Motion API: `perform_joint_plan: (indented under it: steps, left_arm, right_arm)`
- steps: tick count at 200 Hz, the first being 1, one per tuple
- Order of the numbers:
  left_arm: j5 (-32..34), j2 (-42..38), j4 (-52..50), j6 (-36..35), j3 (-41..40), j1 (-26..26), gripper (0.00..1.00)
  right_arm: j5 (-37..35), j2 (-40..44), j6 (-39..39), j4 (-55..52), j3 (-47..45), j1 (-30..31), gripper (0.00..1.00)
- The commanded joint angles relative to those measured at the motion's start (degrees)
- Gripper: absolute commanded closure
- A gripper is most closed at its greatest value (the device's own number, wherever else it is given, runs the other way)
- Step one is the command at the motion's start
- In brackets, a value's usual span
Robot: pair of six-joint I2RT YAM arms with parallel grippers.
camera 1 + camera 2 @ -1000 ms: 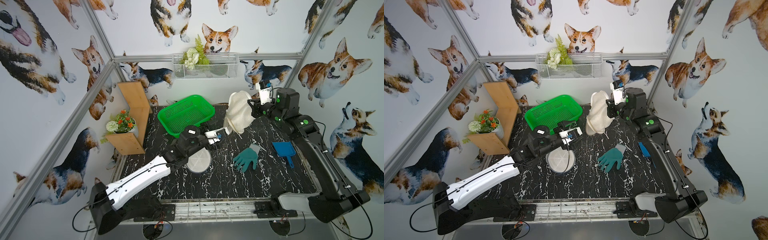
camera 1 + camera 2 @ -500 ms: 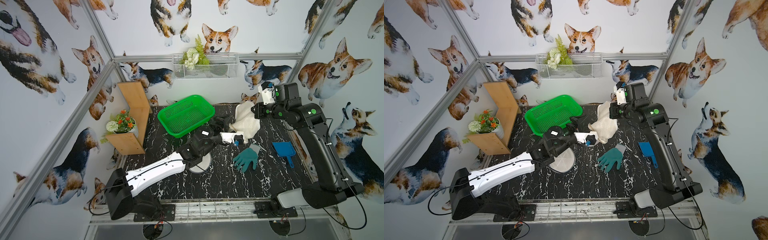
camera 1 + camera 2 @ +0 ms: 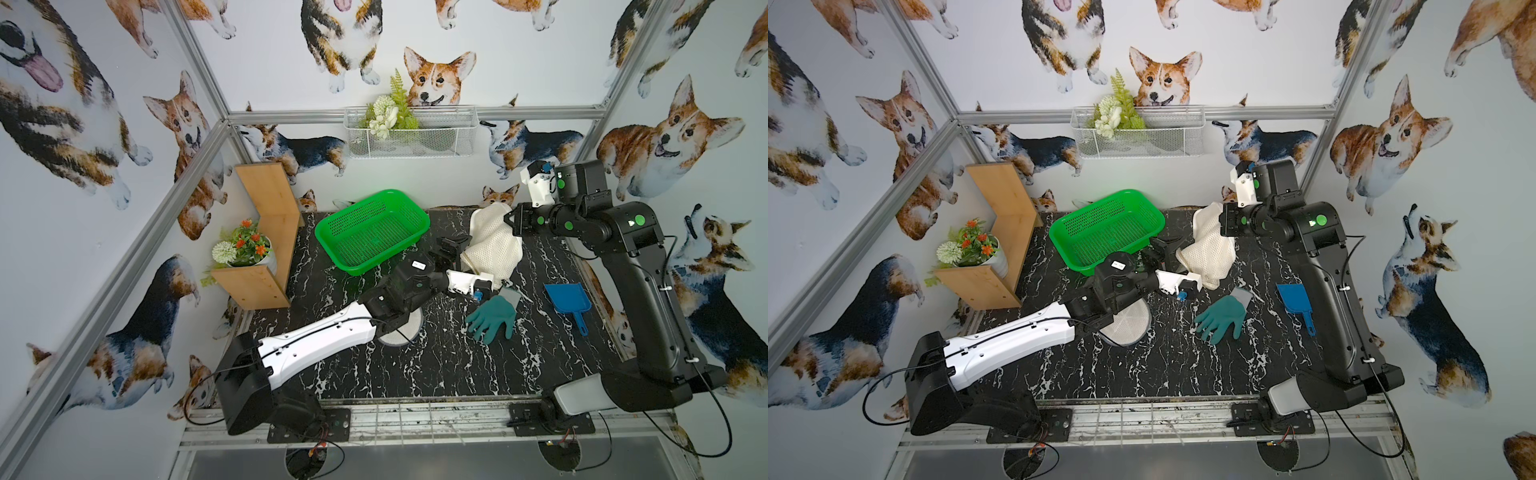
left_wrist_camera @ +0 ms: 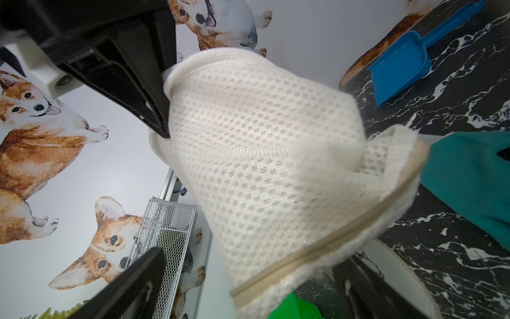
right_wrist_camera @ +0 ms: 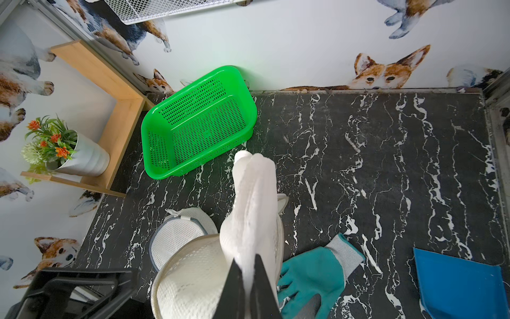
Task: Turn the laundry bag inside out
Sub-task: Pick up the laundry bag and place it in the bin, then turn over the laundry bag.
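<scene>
**Left jaws open beside the sagging mesh bag**

Since a second ago, the laundry bag (image 3: pixel 492 245) in your right gripper has sagged from a tall hang into a slump. Your left gripper (image 3: pixel 455 251) has come up beside it and spread its black fingers (image 4: pixel 138 91) wide, one lying against the bag's edge. Your right gripper (image 3: pixel 512 222) pinches a fold at the bag's top, fingers pressed together on the cloth.

The bag is soft cream honeycomb mesh, rounded, with a beige band around its open rim. It hangs above the black marble-look table (image 3: pixel 457 365), just beside a teal glove (image 3: pixel 492 318) with a grey cuff.

Nearby are a perforated green plastic basket (image 3: pixel 370 232), a blue plastic scoop (image 3: pixel 567 297) and a round white mesh pouch (image 3: pixel 405 332). A white sticker (image 3: pixel 419 264) on your left arm is too small to read.
</scene>
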State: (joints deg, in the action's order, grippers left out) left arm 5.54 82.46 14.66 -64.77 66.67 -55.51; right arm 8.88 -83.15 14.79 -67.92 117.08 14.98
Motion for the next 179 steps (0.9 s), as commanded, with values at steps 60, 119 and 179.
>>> perform_joint_plan:
  steps: [60, 119, 179]
  left_arm:
    - [9.18, 3.58, 6.7, -0.02, 4.57, -0.48, 0.0]
    - [6.14, 3.55, 6.37, 5.02, 6.1, -0.24, 0.01]
    - [-7.45, 1.33, -3.69, 14.28, 8.7, 3.02, 0.14]
  right_arm:
    - [8.86, 0.61, -1.59, 0.2, -4.04, 1.11, 1.0]
    - [9.31, 4.07, -6.23, 4.03, -10.96, 7.08, 1.0]
    - [13.38, 13.09, -15.97, 13.87, -23.25, 7.71, 1.0]
